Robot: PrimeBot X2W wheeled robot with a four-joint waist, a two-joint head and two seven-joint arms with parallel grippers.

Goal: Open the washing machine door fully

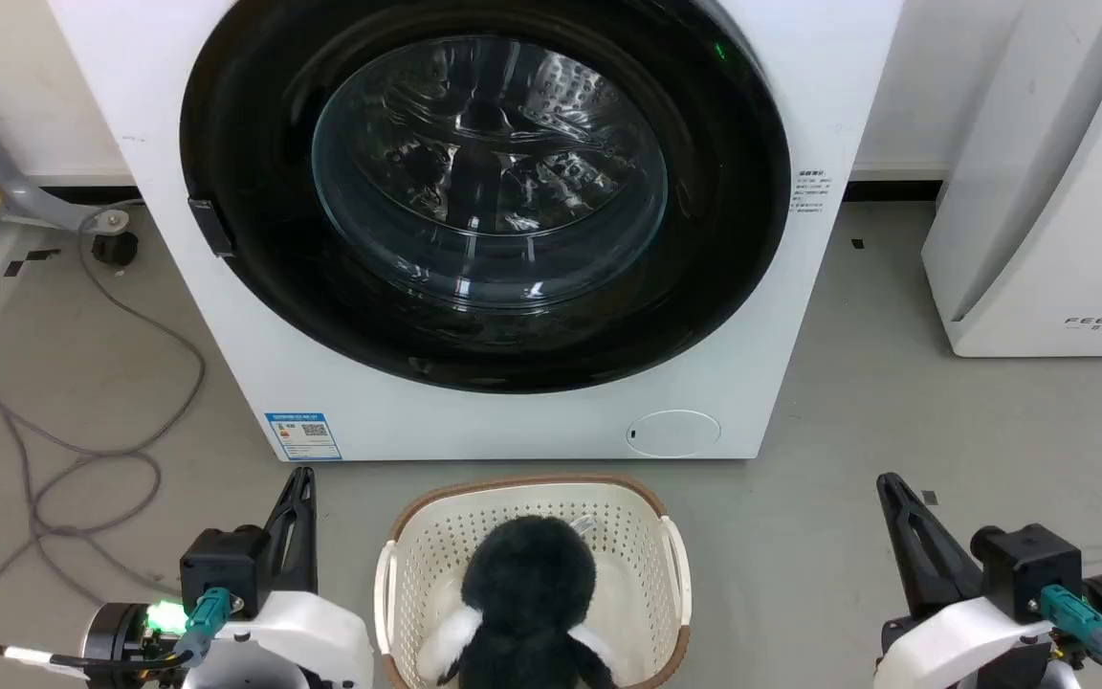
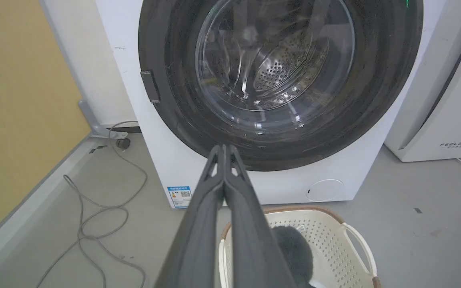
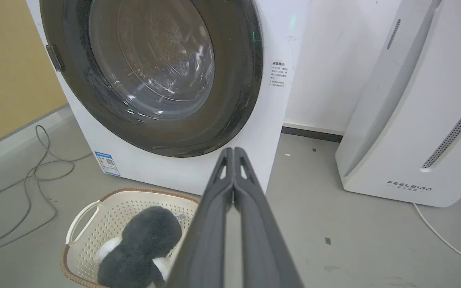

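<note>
"Black glossy disc across my head view — that's the washing machine door (image 1: 484, 191), lying flat against the white front of the washing machine (image 1: 474, 435), its small dark tab (image 1: 209, 227) on the left edge. A small green light (image 1: 718, 50) glows on the rim's upper right. Below the door I see the blue label (image 1: 302, 435) and the round flap (image 1: 673, 433)."

"Where are your hands?"

"Low in the corners, well apart from the door. Left hand (image 1: 302, 478) at lower left, right hand (image 1: 889, 483) at lower right, both pointing up the picture. Between them a cream basket (image 1: 436, 555) sits on the floor (image 1: 848, 383), just in front of the machine, with a dark plush toy (image 1: 527, 584) in it."

"Left wrist?"

"I look along my two dark fingers (image 2: 202, 224), pressed together at the tips with nothing between them. They point at the door's lower rim. Through the clear bowl I can make out the perforated steel drum (image 2: 274, 76). The basket is down to the right."

"And the right wrist?"

"Same story — fingers pressed together, pinching nothing, aimed at the machine's lower right corner. The door sits up to the left, closed against the front; a white appliance (image 3: 414, 120) stands to the right on the grey floor."
</note>
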